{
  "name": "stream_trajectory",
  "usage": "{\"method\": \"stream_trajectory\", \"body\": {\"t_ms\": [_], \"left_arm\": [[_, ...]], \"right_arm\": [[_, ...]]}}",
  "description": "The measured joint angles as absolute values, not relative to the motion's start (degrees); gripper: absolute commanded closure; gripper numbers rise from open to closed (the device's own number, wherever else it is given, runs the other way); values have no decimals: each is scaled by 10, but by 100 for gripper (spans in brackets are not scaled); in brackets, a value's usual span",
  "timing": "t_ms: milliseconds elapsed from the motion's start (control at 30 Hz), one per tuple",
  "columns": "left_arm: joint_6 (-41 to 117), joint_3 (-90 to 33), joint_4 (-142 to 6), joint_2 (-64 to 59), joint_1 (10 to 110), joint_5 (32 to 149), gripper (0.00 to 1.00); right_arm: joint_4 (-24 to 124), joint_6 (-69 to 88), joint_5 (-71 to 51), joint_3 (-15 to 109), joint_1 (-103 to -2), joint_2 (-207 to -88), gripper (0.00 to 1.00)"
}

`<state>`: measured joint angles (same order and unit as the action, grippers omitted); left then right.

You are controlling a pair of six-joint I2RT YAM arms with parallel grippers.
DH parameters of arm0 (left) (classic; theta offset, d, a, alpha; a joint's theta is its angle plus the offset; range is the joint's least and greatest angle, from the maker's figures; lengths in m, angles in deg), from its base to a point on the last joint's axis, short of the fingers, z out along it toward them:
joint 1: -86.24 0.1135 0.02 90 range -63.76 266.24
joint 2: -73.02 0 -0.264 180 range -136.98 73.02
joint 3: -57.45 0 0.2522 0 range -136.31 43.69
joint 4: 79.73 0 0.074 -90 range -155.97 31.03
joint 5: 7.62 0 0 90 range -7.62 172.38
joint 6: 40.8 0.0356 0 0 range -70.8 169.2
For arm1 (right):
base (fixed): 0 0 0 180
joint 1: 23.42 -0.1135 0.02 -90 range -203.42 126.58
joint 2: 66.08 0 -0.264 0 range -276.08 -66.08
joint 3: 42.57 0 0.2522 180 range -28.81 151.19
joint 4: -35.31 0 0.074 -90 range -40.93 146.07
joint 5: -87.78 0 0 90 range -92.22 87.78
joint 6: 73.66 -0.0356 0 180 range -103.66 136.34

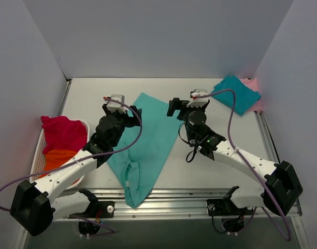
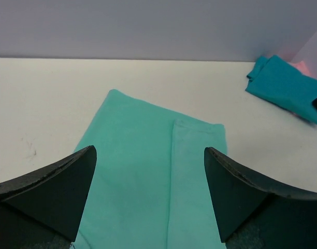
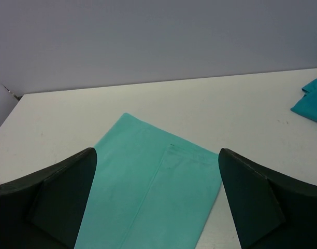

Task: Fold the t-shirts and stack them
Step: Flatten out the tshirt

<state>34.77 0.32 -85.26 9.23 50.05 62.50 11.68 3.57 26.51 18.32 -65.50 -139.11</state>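
Nearest you, mint-green shirt (image 1: 148,150) lies folded long on the table (image 1: 86,98), its near end over the edge. Left tool (image 2: 149,150) and right tool (image 3: 157,151) hover above it, both wide, empty. Far right corner: teal shirt (image 1: 237,93), folded.

We see a robotics lab cell: a white desk (image 1: 86,98) boxed in by plain grey panels (image 1: 158,36), the left arm (image 1: 70,171) and right arm (image 1: 251,163) bolted to an aluminium rail (image 1: 174,197) at its near edge, purple cables (image 1: 234,109) trailing.
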Motion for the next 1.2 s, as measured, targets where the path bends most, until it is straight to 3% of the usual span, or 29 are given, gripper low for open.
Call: {"method": "stream_trajectory", "body": {"t_ms": [400,700,933,1200], "left_arm": [[338,-70,-771,0,523,543,6],[258,-186,-674,-196,706,633,3],[221,-203,-596,-286,723,664,1],[176,-205,-566,-294,723,659,0]], "right_arm": [[154,31,293,219,-655,-1418,0],[158,34,306,221,-654,-1432,0],[159,34,309,222,-650,-1458,0],[159,30,315,222,-639,-1466,0]]}}
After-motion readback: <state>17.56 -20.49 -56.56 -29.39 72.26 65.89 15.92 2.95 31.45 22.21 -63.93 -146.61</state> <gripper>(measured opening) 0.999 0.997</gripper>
